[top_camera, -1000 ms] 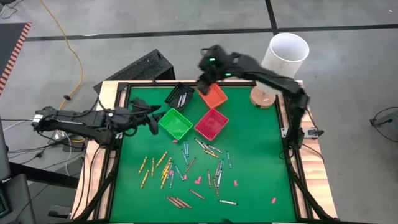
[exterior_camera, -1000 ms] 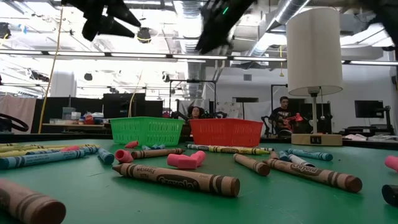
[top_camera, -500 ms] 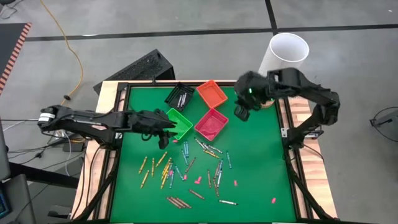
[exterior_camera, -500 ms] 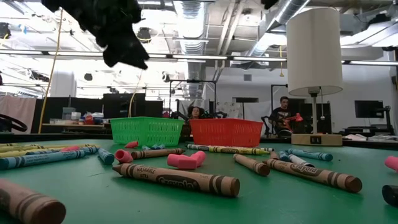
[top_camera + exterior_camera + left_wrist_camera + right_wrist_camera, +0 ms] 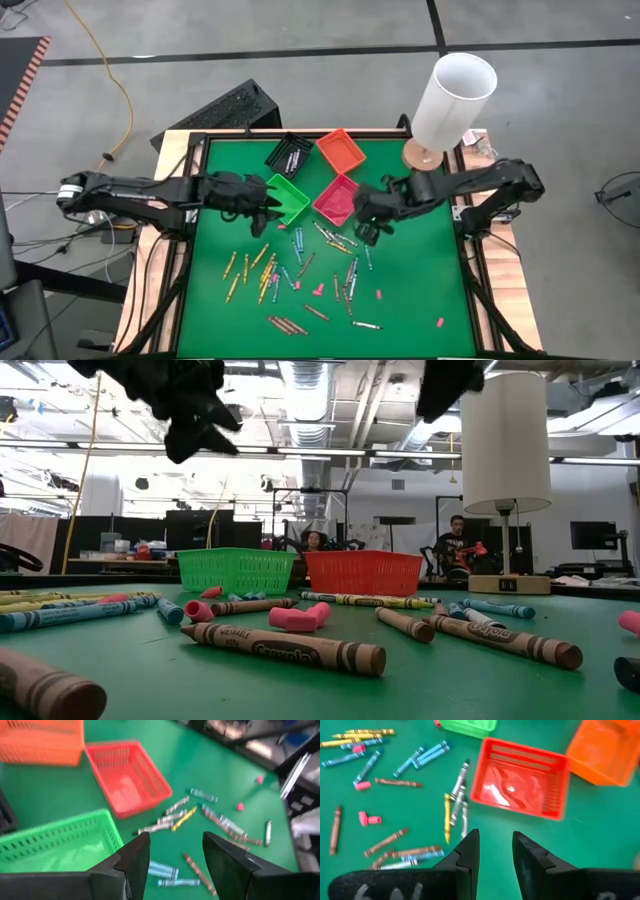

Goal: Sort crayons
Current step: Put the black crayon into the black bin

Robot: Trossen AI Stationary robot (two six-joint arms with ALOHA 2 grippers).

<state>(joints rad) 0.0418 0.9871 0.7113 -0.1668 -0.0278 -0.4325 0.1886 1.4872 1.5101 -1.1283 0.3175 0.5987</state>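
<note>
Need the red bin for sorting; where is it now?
In the high view the red bin sits mid-table, between the green bin on its left and the right gripper, below the orange bin.

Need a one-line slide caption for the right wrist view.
Right gripper open above scattered crayons, beside the empty red bin.

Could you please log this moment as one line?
left gripper: open, empty, above green mesh bin | right gripper: open, empty, beside red mesh bin

Crayons [image 5: 300, 270] in yellow, blue, brown and grey lie flat, scattered loose across the green mat [image 5: 420, 270].
</note>
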